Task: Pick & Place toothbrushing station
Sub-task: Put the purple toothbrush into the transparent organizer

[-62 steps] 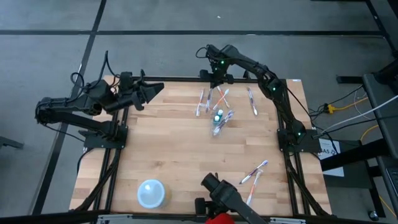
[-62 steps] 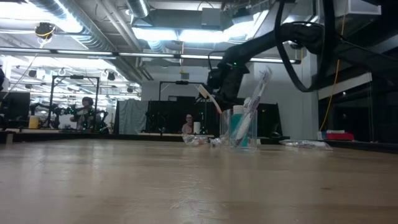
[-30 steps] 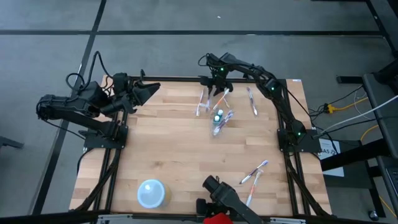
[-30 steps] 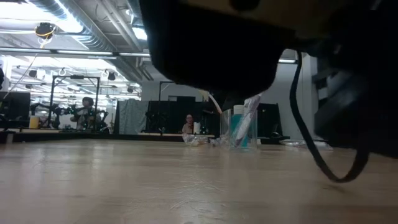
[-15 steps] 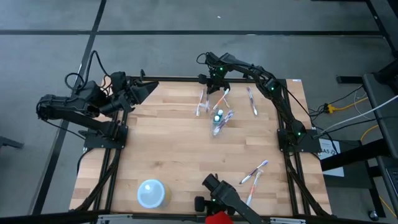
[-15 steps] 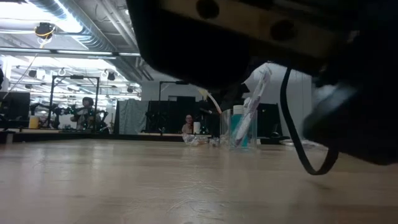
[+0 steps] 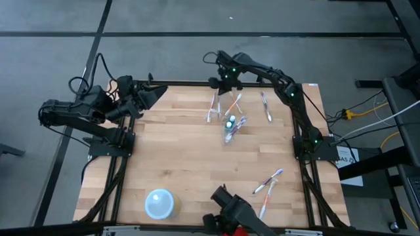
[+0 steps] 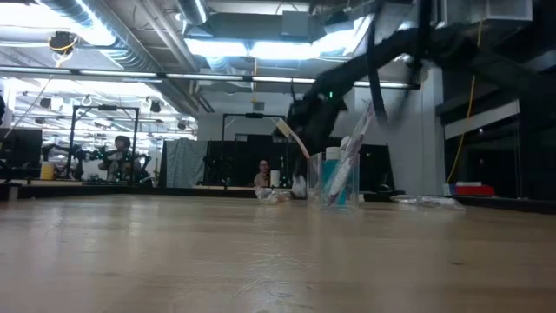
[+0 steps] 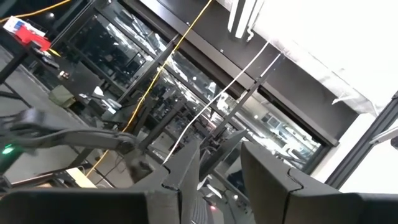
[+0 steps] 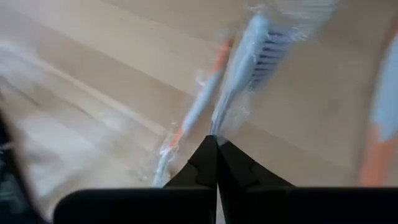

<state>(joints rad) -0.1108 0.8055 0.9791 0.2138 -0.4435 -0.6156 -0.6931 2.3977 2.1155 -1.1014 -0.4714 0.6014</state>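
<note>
1. You are working with the right end effector (image 7: pixel 226 81), which is hanging over the far edge of the pale wooden worktop (image 7: pixel 177 157). Its fingers are pressed fully together, and the right wrist view shows the tips meeting at the near end of a thin white toothbrush in a clear wrapper (image 10: pixel 239 78). Whether they are actually pinching the wrapper or have closed on nothing, I cannot tell.

2. That toothbrush is running lengthwise straight away from the fingertips, bristle head at the far end. A second thin white toothbrush with orange accents (image 10: pixel 194 106) is lying just beside it, nearly parallel.

3. The small clear plastic cup (image 7: pixel 230 128), already holding a few brushes and the small teal tube (image 8: pixel 334 184), is standing near the middle of the worktop, back from the far edge and towards you from the right end effector. So the carry is likely pointing inward from the far edge.

4. More loose wrapped toothbrushes (image 7: pixel 268 182) are lying well apart, near the front right corner.

5. The left end effector (image 7: pixel 155 96) is waiting at the far left corner, fingers partly apart and holding nothing; the right arm is clearly the nearer one.
</note>
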